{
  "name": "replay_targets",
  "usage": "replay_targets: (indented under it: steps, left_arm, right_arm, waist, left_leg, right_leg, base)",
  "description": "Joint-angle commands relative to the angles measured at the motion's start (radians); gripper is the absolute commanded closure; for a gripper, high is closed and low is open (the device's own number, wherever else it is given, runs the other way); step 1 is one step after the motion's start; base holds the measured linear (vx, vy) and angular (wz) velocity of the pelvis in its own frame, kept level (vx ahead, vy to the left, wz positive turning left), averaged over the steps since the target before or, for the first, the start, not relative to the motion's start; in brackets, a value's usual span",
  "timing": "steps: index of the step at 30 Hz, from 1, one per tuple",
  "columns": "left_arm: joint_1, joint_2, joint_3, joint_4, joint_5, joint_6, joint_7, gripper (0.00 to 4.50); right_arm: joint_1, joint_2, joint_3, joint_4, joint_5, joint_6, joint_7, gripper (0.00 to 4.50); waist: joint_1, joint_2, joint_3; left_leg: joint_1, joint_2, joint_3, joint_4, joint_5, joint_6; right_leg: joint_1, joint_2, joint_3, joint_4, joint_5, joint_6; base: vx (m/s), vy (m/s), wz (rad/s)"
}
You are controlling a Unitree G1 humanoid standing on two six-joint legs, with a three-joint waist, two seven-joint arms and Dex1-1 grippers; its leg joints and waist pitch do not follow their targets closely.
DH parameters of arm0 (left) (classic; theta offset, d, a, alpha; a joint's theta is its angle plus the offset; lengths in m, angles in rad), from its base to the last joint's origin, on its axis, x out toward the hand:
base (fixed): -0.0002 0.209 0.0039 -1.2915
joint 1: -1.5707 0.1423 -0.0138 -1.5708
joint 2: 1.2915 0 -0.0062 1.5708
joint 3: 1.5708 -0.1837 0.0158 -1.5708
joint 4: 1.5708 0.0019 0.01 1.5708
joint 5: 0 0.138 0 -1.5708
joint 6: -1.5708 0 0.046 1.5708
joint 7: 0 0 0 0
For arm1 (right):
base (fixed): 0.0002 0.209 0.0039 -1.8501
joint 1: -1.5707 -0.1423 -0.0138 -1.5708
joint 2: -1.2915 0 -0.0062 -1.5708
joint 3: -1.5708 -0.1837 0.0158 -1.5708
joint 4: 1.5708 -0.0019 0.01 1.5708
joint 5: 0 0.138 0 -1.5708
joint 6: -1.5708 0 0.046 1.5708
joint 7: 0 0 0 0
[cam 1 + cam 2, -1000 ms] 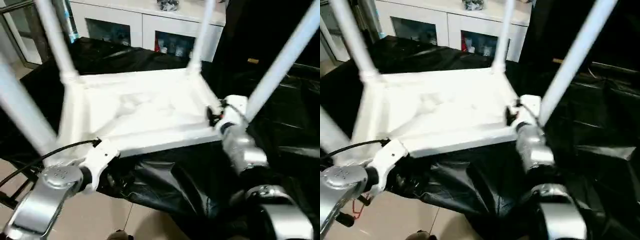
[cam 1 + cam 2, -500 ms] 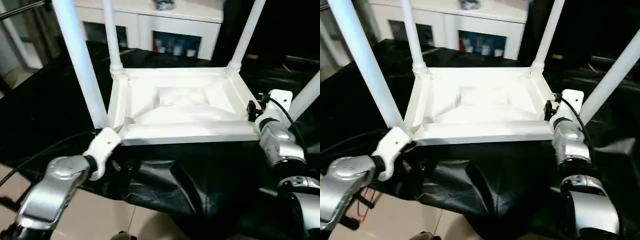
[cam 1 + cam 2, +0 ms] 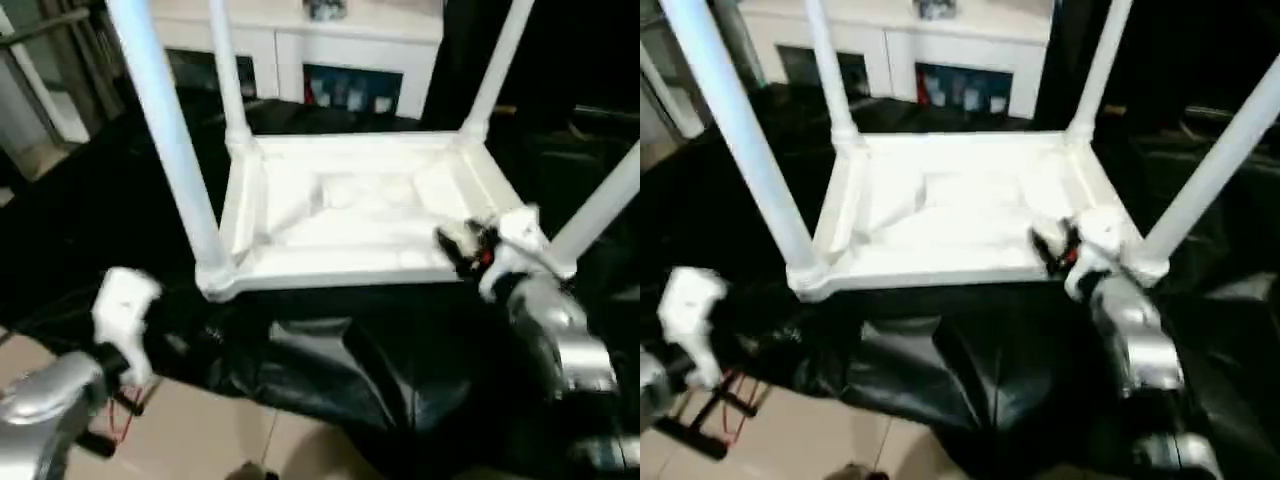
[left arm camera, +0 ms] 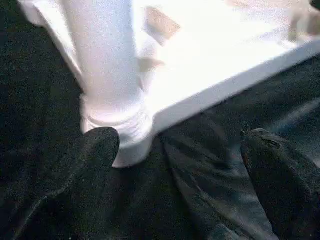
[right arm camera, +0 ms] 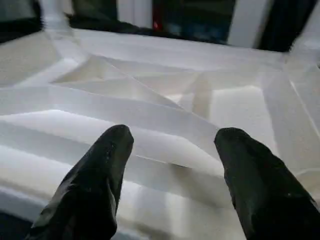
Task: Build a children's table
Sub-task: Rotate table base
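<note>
Left eye view: the table [image 3: 360, 205] lies upside down on the black cloth [image 3: 330, 350], 4 legs up. Both the left gripper [image 4: 175, 165] and right gripper [image 5: 172, 165] are spread, empty. Next, grasp opposite edges evenly before flipping.

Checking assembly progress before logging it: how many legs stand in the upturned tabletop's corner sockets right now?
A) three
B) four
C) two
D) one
B: the tabletop lies underside up, with a white leg rising from each corner: near left, far left, far right and near right.
</note>
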Motion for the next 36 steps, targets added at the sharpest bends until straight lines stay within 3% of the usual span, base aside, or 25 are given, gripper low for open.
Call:
replay_targets:
  steps: [1,3,4,5,7,8,11,12,15,16,17,18,22,26,27,29,32,33,35,36]
  left_arm:
    - [-0.024,-0.012,0.026,0.016,-0.006,-0.02,0.042,0.03]
    - [-0.075,-0.04,0.037,0.046,-0.026,-0.022,0.081,0.03]
    - [-0.097,-0.043,0.027,0.066,-0.028,-0.033,0.086,0.03]
    - [-0.097,-0.043,0.027,0.066,-0.028,-0.033,0.086,0.03]
    - [-0.125,-0.045,0.014,0.101,-0.019,-0.049,0.088,0.03]
    - [-0.159,-0.054,0.008,0.143,-0.011,-0.065,0.099,0.03]
    - [-0.215,-0.073,0.002,0.211,0.007,-0.098,0.124,0.03]
    - [-0.251,-0.083,-0.005,0.254,0.02,-0.119,0.139,0.03]
    - [-0.309,-0.091,-0.022,0.328,0.043,-0.157,0.154,0.03]
    - [-0.309,-0.091,-0.022,0.328,0.043,-0.157,0.154,0.03]
    - [-0.364,-0.098,-0.023,0.393,0.05,-0.195,0.173,0.03]
    - [-0.389,-0.106,-0.017,0.419,0.042,-0.206,0.179,0.03]
    - [-0.419,-0.116,-0.012,0.448,0.033,-0.228,0.186,0.03]
    - [-0.479,-0.154,-0.047,0.494,-0.033,-0.26,0.078,0.03]
    - [-0.484,-0.154,-0.064,0.499,-0.057,-0.247,0.031,0.03]
    - [-0.483,-0.15,-0.076,0.501,-0.075,-0.235,-0.007,0.03]
    - [-0.478,-0.135,-0.099,0.499,-0.101,-0.21,-0.069,0.03]
    - [-0.472,-0.121,-0.116,0.488,-0.116,-0.187,-0.108,0.03]
    - [-0.468,-0.108,-0.13,0.479,-0.131,-0.17,-0.145,0.03]
    - [-0.468,-0.108,-0.13,0.479,-0.131,-0.17,-0.145,0.03]
  right_arm:
    - [0.024,-0.009,-0.002,-0.071,0.018,0.027,0.002,1.47]
    - [0.072,0.015,-0.024,-0.134,0.018,0.071,-0.053,1.47]
    - [0.104,0.031,-0.036,-0.178,0.012,0.105,-0.098,1.47]
    - [0.104,0.031,-0.036,-0.178,0.012,0.105,-0.098,1.47]
    - [0.145,0.061,-0.06,-0.234,0.006,0.139,-0.17,1.47]
    - [0.181,0.099,-0.091,-0.276,0.003,0.161,-0.246,1.47]
    - [0.232,0.146,-0.13,-0.324,-0.012,0.182,-0.351,1.47]
    - [0.25,0.165,-0.145,-0.327,-0.025,0.183,-0.394,1.47]
    - [0.263,0.181,-0.158,-0.33,-0.059,0.187,-0.456,1.47]
    - [0.263,0.181,-0.158,-0.33,-0.059,0.187,-0.456,1.47]
    - [0.253,0.184,-0.174,-0.331,-0.097,0.211,-0.518,1.47]
    - [0.247,0.184,-0.183,-0.33,-0.111,0.224,-0.545,1.47]
    - [0.243,0.184,-0.192,-0.333,-0.122,0.238,-0.572,1.47]
    - [0.2,0.158,-0.149,-0.274,-0.135,0.325,-0.553,1.47]
    - [0.174,0.152,-0.136,-0.24,-0.138,0.339,-0.539,1.47]
    - [0.15,0.145,-0.119,-0.21,-0.146,0.347,-0.522,1.47]
    - [0.104,0.132,-0.092,-0.154,-0.159,0.355,-0.49,1.47]
    - [0.074,0.123,-0.079,-0.117,-0.17,0.355,-0.473,1.47]
    - [0.05,0.117,-0.07,-0.089,-0.175,0.358,-0.46,1.47]
    - [0.05,0.117,-0.07,-0.089,-0.175,0.358,-0.46,1.47]
  waist:
    - [0.002,0.0,-0.057]
    - [0.004,0.0,-0.057]
    - [0.008,0.001,-0.057]
    - [0.01,-0.009,-0.06]
    - [0.007,-0.011,-0.059]
    - [0.008,-0.005,-0.064]
    - [0.006,-0.003,-0.064]
    - [0.007,0.004,-0.067]
    - [-0.001,0.0,-0.065]
    - [-0.002,0.0,-0.066]
    - [-0.004,-0.001,-0.063]
    - [-0.006,-0.005,-0.068]
    - [-0.011,-0.007,-0.07]
    - [-0.014,-0.009,-0.068]
    - [-0.013,0.004,-0.068]
    - [-0.015,-0.002,-0.069]
    - [-0.007,-0.001,-0.072]
    - [-0.009,-0.017,-0.073]
    - [-0.007,-0.008,-0.072]
    - [-0.008,-0.009,-0.072]
  left_leg:
    - [0.025,0.061,-0.038,-0.078,-0.289,0.019]
    - [0.023,0.059,-0.038,-0.08,-0.276,0.012]
    - [0.029,0.059,-0.037,-0.079,-0.282,0.009]
    - [0.025,0.057,-0.038,-0.078,-0.263,0.01]
    - [0.016,0.057,-0.041,-0.083,-0.239,0.009]
    - [0.025,0.058,-0.04,-0.079,-0.247,0.004]
    - [0.023,0.056,-0.04,-0.084,-0.252,-0.012]
    - [0.027,0.058,-0.043,-0.083,-0.257,-0.023]
    - [0.024,0.052,-0.04,-0.083,-0.265,-0.028]
    - [0.025,0.052,-0.04,-0.083,-0.265,-0.031]
    - [0.022,0.052,-0.041,-0.084,-0.258,-0.03]
    - [0.027,0.05,-0.04,-0.08,-0.251,-0.034]
    - [0.02,0.051,-0.039,-0.077,-0.216,-0.019]
    - [0.021,0.05,-0.035,-0.073,-0.205,-0.002]
    - [0.023,0.051,-0.037,-0.073,-0.213,-0.006]
    - [0.023,0.052,-0.036,-0.073,-0.214,-0.012]
    - [0.026,0.056,-0.034,-0.071,-0.196,-0.013]
    - [0.022,0.055,-0.033,-0.072,-0.179,-0.008]
    - [0.02,0.053,-0.031,-0.069,-0.163,-0.005]
    - [0.02,0.052,-0.032,-0.069,-0.163,-0.004]
  right_leg:
    - [0.033,-0.08,0.058,-0.101,-0.299,-0.144]
    - [0.033,-0.08,0.06,-0.1,-0.302,-0.134]
    - [0.028,-0.081,0.061,-0.105,-0.31,-0.129]
    - [0.033,-0.082,0.063,-0.1,-0.303,-0.121]
    - [0.035,-0.081,0.062,-0.1,-0.287,-0.108]
    - [0.029,-0.081,0.062,-0.097,-0.274,-0.11]
    - [0.029,-0.079,0.062,-0.098,-0.249,-0.096]
    - [0.029,-0.082,0.061,-0.093,-0.234,-0.102]
    - [0.03,-0.08,0.063,-0.097,-0.215,-0.098]
    - [0.032,-0.081,0.062,-0.095,-0.216,-0.097]
    - [0.032,-0.08,0.062,-0.098,-0.219,-0.096]
    - [0.033,-0.081,0.063,-0.094,-0.211,-0.097]
    - [0.04,-0.084,0.062,-0.088,-0.165,-0.107]
    - [0.039,-0.085,0.061,-0.094,-0.193,-0.118]
    - [0.036,-0.085,0.061,-0.092,-0.203,-0.123]
    - [0.038,-0.084,0.06,-0.092,-0.199,-0.132]
    - [0.038,-0.084,0.062,-0.085,-0.143,-0.145]
    - [0.042,-0.084,0.061,-0.081,-0.121,-0.153]
    - [0.042,-0.086,0.062,-0.079,-0.114,-0.161]
    - [0.045,-0.088,0.062,-0.078,-0.123,-0.164]
  base:
    - [0.0,0.0,0.0]
    - [0.0,0.0,0.0]
    - [0.0,0.0,0.0]
    - [0.0,0.0,0.0]
    - [0.0,0.0,0.0]
    - [0.0,0.0,0.0]
    - [0.0,0.0,0.0]
    - [0.0,0.0,0.0]
    - [0.0,0.0,0.0]
    - [0.0,0.0,0.0]
    - [0.0,0.0,0.0]
    - [0.0,0.0,0.0]
    - [0.0,0.0,0.0]
    - [0.0,0.0,0.0]
    - [0.0,0.0,0.0]
    - [0.0,0.0,0.0]
    - [0.0,0.0,0.0]
    - [0.0,0.0,0.0]
    - [0.0,0.0,0.0]
    - [0.0,0.0,0.0]
